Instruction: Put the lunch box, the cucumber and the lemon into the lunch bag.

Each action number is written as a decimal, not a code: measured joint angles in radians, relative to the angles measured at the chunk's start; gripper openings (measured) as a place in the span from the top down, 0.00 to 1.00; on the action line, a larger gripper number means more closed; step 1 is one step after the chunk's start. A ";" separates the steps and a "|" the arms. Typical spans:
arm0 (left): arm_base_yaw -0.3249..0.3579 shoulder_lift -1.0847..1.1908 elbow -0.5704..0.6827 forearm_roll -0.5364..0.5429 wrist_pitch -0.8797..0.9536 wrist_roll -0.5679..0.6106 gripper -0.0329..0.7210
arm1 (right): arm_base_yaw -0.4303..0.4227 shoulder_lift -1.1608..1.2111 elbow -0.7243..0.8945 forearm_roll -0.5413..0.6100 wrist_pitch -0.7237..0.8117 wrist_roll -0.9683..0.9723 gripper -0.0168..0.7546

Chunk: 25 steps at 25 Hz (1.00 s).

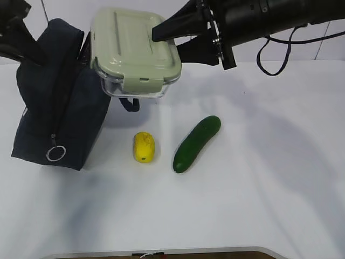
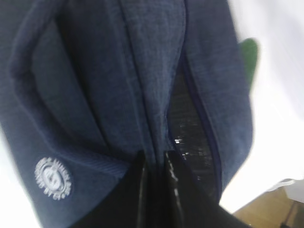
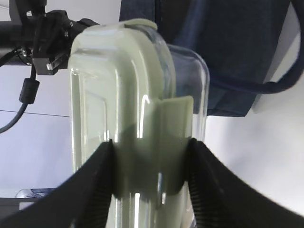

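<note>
The lunch box (image 1: pixel 135 51), clear with a pale green lid, hangs in the air beside the top of the lunch bag (image 1: pixel 54 102). My right gripper (image 1: pixel 170 43) is shut on the box's short end. The right wrist view shows its fingers (image 3: pixel 95 180) pressing the lunch box (image 3: pixel 123 85) from both sides, with the navy lunch bag (image 3: pixel 228 57) behind. My left gripper (image 2: pixel 154 166) is shut on a fold of the lunch bag's fabric (image 2: pixel 118 85) next to the zipper opening, where dark shiny lining (image 2: pixel 187 128) shows. The lemon (image 1: pixel 144 147) and the cucumber (image 1: pixel 197 143) lie on the table.
The white table (image 1: pixel 259 178) stretches to the right and front, with its front edge (image 1: pixel 161 252) near the bottom. The zipper's ring pull (image 1: pixel 55 153) hangs at the bag's front. A handle loop (image 1: pixel 129 103) hangs under the box. The left arm (image 1: pixel 16 38) reaches in from the upper left to the bag.
</note>
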 joint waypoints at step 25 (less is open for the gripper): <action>0.000 0.000 -0.027 -0.148 0.089 0.031 0.94 | 0.000 0.000 0.000 0.081 0.000 -0.044 0.52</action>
